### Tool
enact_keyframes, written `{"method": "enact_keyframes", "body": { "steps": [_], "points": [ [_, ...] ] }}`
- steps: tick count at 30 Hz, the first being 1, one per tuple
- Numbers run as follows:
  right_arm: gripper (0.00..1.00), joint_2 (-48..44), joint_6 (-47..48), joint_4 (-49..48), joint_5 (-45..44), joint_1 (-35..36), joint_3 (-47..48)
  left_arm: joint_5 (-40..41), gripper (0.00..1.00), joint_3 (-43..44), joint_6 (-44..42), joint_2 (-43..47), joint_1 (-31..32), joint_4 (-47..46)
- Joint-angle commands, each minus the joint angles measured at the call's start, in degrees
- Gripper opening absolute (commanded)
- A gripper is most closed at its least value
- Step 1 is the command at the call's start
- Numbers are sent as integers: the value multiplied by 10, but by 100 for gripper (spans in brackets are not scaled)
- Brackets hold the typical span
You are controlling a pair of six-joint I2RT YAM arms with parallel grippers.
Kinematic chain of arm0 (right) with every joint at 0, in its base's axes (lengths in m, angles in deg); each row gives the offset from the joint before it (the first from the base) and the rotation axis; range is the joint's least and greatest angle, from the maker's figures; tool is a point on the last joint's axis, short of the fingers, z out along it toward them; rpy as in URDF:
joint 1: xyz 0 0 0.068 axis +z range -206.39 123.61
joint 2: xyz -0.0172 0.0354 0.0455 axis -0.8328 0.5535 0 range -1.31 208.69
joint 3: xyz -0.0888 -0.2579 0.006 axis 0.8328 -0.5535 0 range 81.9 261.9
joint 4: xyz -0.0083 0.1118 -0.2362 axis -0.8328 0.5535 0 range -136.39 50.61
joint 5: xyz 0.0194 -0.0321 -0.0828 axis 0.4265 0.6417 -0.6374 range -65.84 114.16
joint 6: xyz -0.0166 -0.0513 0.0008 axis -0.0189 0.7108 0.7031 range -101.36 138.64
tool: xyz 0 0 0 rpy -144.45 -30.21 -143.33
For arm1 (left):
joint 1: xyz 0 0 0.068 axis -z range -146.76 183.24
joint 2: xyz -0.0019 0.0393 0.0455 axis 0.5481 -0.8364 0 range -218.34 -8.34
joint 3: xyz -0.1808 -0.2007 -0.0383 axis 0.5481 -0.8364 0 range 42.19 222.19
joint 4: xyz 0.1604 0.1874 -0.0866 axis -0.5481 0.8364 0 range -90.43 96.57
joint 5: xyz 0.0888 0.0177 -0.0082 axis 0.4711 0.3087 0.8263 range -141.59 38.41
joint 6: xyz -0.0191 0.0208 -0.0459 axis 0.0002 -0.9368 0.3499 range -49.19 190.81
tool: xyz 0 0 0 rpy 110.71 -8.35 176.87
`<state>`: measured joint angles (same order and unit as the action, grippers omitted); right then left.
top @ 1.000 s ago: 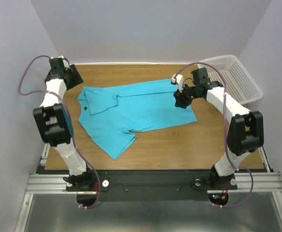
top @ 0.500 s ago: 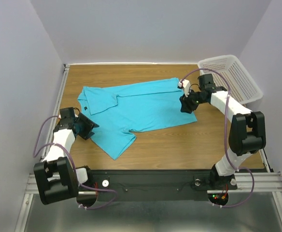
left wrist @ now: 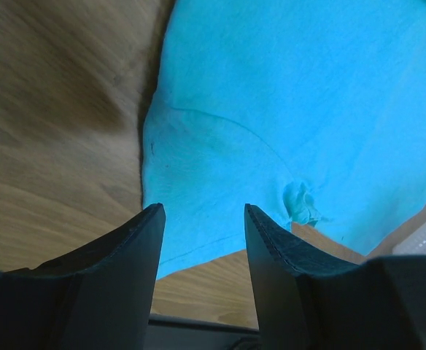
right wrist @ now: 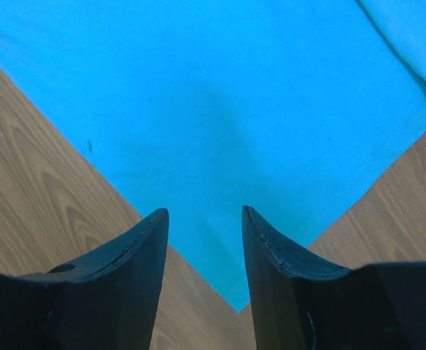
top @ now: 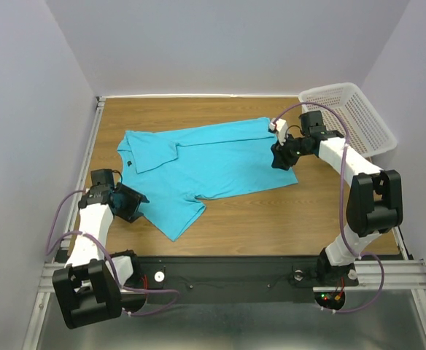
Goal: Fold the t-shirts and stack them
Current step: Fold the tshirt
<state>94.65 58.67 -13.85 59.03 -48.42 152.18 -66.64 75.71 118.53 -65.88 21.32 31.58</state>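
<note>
The left jaws stood partly apart, gripping nothing, low over the near-left edge of the turquoise t-shirt [top: 213, 164], with the cloth's edge showing between them. The right jaws stood about as far apart, also holding nothing, poised over the shirt's near-right corner. The white basket [top: 348, 113] sat at the far right corner of the worktop [top: 271, 219], its perforated floor, walls and rim visible. The t-shirt lay spread between both sets of jaws, collar leftward.
</note>
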Motion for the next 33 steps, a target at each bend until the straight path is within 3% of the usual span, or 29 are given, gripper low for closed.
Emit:
{"method": "enact_keyframes", "body": {
  "steps": [1, 10, 20, 33],
  "points": [
    [51, -23, -5, -19, 10, 1, -6, -4, 58, -6, 30, 9, 18, 60],
    [51, -23, -7, -19, 7, 0, -5, -2, 57, -28, 90, -15, 116, 53],
    [50, -24, -7, -19, 5, -3, -4, 39, 56, -23, 94, -15, 134, 92],
    [50, -22, -11, -18, 8, -6, -1, 56, 51, -41, 101, -50, 148, 61]
  ]
}}
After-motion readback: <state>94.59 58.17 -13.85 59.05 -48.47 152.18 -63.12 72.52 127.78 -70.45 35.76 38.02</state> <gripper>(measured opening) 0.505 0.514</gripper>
